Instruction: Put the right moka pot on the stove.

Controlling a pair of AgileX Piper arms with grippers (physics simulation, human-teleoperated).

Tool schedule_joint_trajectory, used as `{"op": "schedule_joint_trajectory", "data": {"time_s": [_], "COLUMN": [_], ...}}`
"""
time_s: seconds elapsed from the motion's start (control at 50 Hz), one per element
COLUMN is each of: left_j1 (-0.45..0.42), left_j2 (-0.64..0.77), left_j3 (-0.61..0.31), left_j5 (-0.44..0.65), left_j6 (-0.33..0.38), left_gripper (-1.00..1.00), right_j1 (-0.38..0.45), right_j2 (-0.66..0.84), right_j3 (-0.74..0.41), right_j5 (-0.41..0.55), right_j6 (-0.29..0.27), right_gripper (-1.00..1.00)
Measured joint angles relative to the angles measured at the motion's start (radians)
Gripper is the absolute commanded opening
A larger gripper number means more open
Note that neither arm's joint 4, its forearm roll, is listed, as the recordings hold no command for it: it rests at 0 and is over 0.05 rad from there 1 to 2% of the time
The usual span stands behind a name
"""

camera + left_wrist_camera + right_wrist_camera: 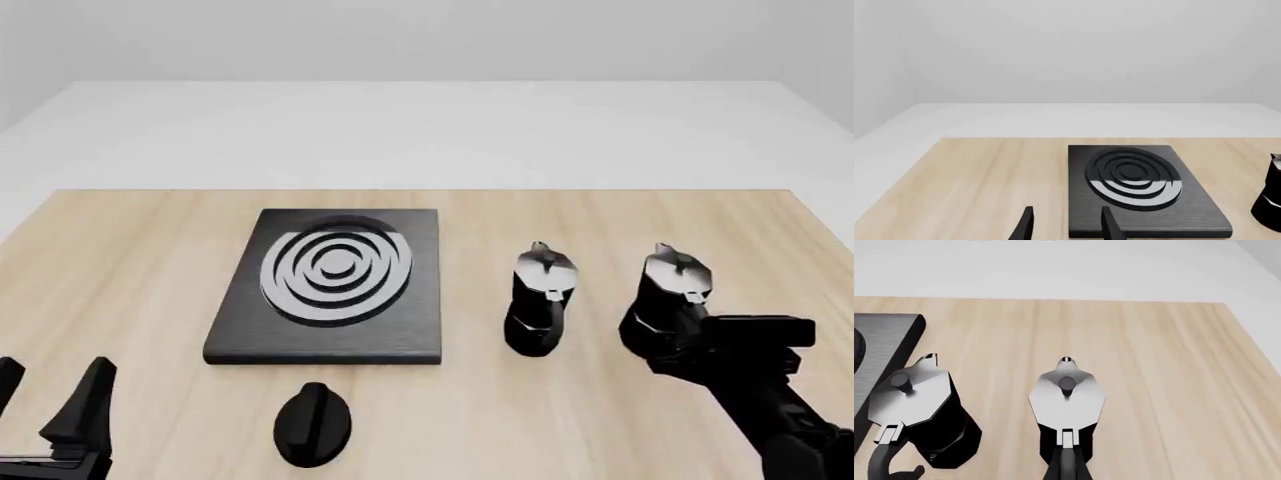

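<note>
- The right moka pot (671, 295) is seen upright on the surface (134, 270), lid closed, beside its twin pot (539, 300), apart from the stove (334, 285).
- The right pincer (694, 345) is placed at its handle; closure cannot be told.
- The left pincer (54, 405) is held apart, empty.

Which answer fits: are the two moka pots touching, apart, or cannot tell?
Apart. The front view shows bare table between the right moka pot and its twin.
</note>
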Motion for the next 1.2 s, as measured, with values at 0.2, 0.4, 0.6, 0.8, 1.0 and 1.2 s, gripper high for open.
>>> {"op": "schedule_joint_trajectory", "data": {"time_s": [0.2, 0.4, 0.6, 0.8, 1.0, 1.2], "left_j1": [0.000, 0.000, 0.000, 0.000, 0.000, 0.000], "left_j2": [0.000, 0.000, 0.000, 0.000, 0.000, 0.000], "left_j3": [0.000, 0.000, 0.000, 0.000, 0.000, 0.000], "left_j5": [0.000, 0.000, 0.000, 0.000, 0.000, 0.000], "left_j6": [0.000, 0.000, 0.000, 0.000, 0.000, 0.000], "left_gripper": [1.00, 1.00, 1.00, 1.00, 1.00, 1.00], "right_j1": [0.004, 0.012, 0.018, 0.039, 0.071, 0.099], "right_j2": [-0.064, -0.153, -0.258, -0.366, -0.479, -0.571], "right_j3": [0.009, 0.005, -0.020, -0.061, -0.142, -0.237], "right_j5": [0.038, 0.104, 0.200, 0.319, 0.478, 0.632], "right_j6": [0.009, 0.002, -0.002, 0.030, 0.050, 0.057], "right_gripper": [-1.00, -1.00, -1.00, -1.00, -1.00, -1.00]}}
